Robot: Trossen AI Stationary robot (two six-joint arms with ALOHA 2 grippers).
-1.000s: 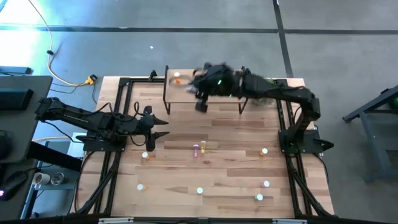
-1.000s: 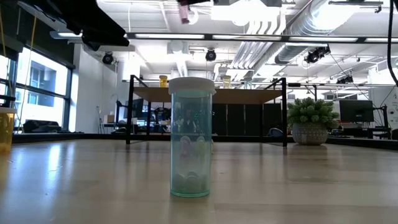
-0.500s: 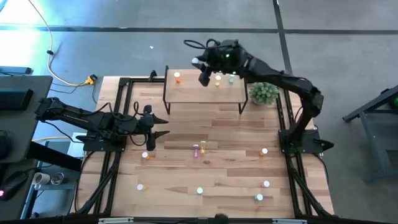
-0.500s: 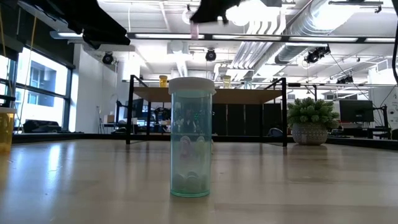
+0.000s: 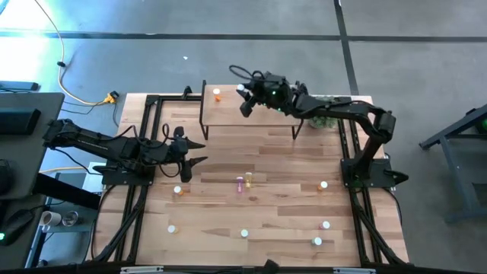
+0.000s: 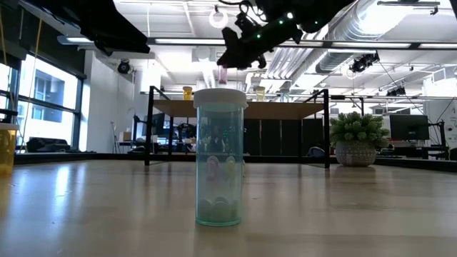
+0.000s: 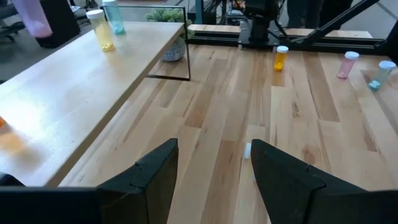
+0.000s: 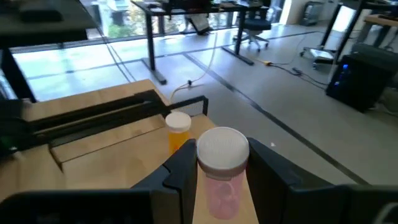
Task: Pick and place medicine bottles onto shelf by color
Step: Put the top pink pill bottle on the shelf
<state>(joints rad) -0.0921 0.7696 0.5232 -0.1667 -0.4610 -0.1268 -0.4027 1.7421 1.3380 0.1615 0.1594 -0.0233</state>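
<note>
Above the shelf (image 5: pixel 251 113), the right gripper (image 5: pixel 246 108) clasped a pink bottle (image 8: pixel 221 174) near an orange bottle (image 8: pixel 178 129), apparently seeking its colour's spot, while the left gripper (image 5: pixel 195 154) idled, fingers parted.

translucent plastic pink bottle (image 8: pixel 222 180), matt white cap; pale smooth wood shelf (image 5: pixel 251 114), black metal legs.

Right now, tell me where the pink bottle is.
The pink bottle is gripped in the right gripper's fingers, held above the shelf at the table's far edge, near the orange bottle standing on the shelf's left end.
</note>
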